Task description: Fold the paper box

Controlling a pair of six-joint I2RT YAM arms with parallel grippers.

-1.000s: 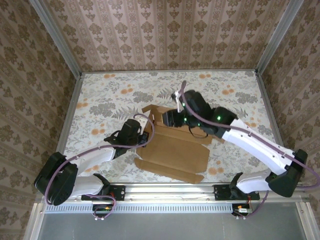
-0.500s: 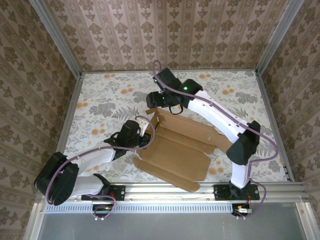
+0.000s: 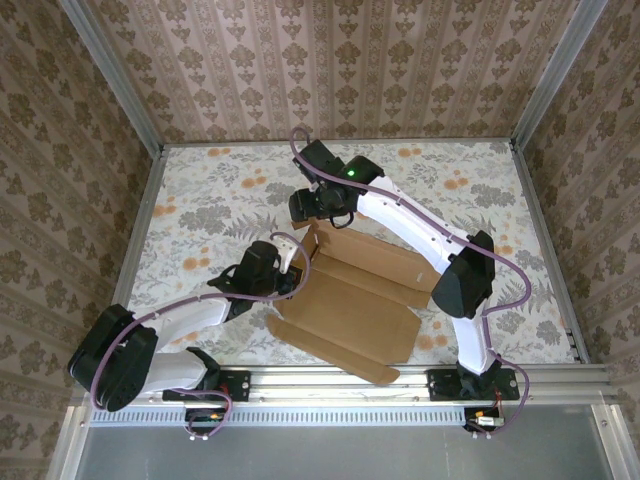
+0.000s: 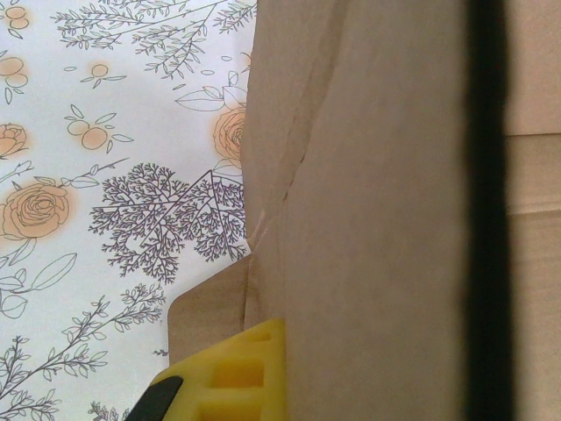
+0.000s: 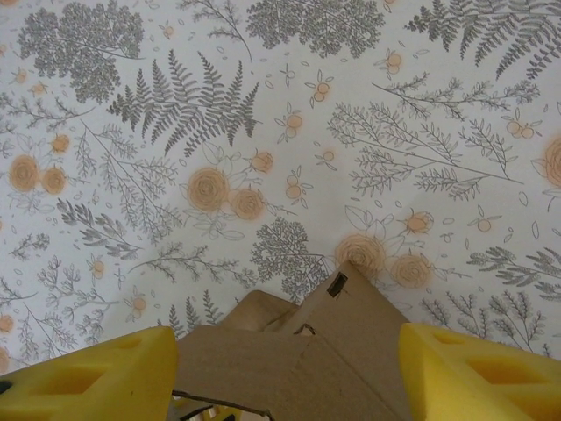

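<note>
Floral table (image 3: 200, 200) bears the paper box (image 3: 350, 300), lying unfolded near its centre. Left gripper (image 3: 292, 267) is clamped on the box's raised left flap. Right gripper (image 3: 303, 211) hangs over the far-left corner with its fingers spread apart.

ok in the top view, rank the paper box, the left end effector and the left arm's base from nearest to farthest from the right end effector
1. paper box: its raised far-left corner sits right at the right end effector.
2. left end effector: at the box's left edge.
3. left arm's base: bottom left, at the table's near edge.
</note>
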